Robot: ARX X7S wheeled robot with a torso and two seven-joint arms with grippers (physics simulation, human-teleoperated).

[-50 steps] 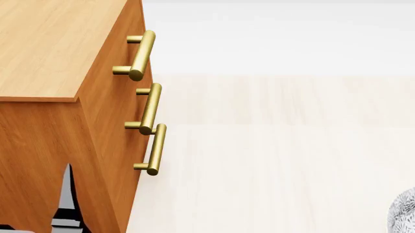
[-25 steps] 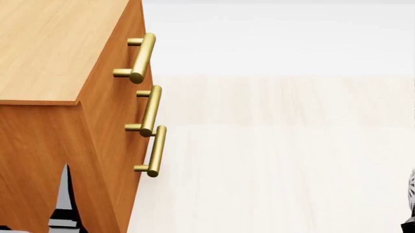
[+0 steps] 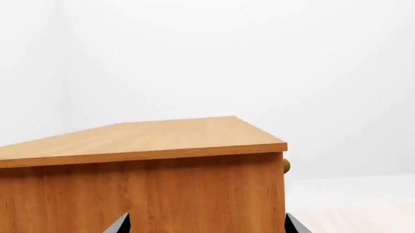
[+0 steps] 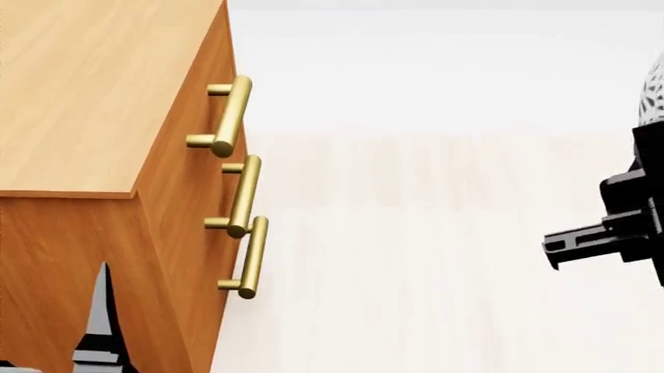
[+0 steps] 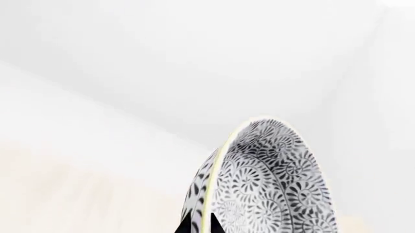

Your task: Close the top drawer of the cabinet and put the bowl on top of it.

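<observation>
Right gripper (image 5: 199, 226) pinches the rim of the patterned bowl (image 5: 272, 184), held up on edge, well apart from the cabinet (image 4: 93, 101). Its top drawer (image 4: 202, 116) sits flush. Left gripper's opening I cannot tell.

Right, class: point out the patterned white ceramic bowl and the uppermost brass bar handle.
Patterned white ceramic bowl (image 5: 272, 179): right wrist view, on its floral inside wall.
Uppermost brass bar handle (image 4: 230, 115): head view, mid-bar.
</observation>
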